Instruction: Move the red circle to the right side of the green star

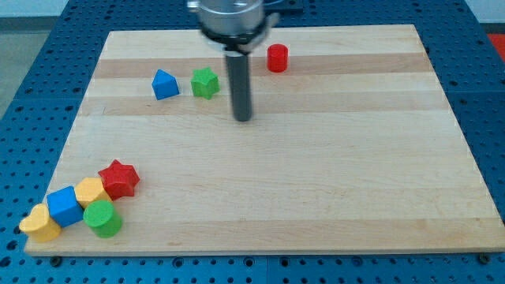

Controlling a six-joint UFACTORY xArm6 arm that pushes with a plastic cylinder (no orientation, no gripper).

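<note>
My tip (242,118), the lower end of a straight dark rod with no jaws to open or close, rests on the pale wooden desk (316,173) just right of the green star block (205,82). The red circle block (277,58) sits apart toward the view's top right, and a blue triangle block (165,84) lies just left of the star.

The wooden board (316,181) is lit evenly and brightly from overhead; short soft shadows (faint) are cast toward 6 o'clock; focus is sharp.
</note>
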